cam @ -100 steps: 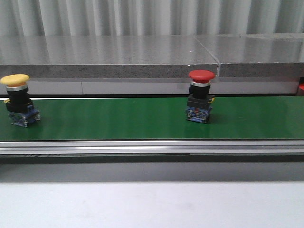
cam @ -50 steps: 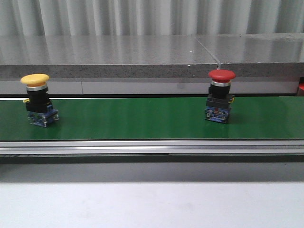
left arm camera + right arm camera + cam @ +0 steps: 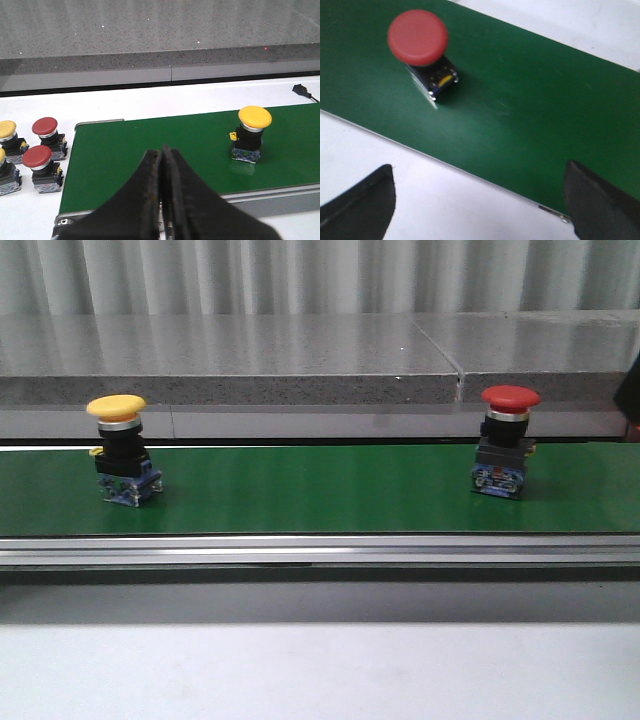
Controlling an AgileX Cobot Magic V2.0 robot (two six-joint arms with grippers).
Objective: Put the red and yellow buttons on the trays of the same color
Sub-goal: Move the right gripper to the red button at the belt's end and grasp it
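Note:
A yellow button stands upright on the green belt at the left, and a red button stands on it at the right. In the left wrist view my left gripper is shut with nothing in it, over the belt's near edge, and the yellow button stands apart from it. My right gripper is open and empty over the white table beside the belt, with the red button ahead of its fingers. No trays are in view.
Several spare red and yellow buttons stand on the white table past the belt's end in the left wrist view. A grey stone ledge runs behind the belt. A metal rail edges the belt's front.
Both buttons have travelled to the right along the belt, keeping the same gap between them. A dark shape has come in at the right edge of the front view.

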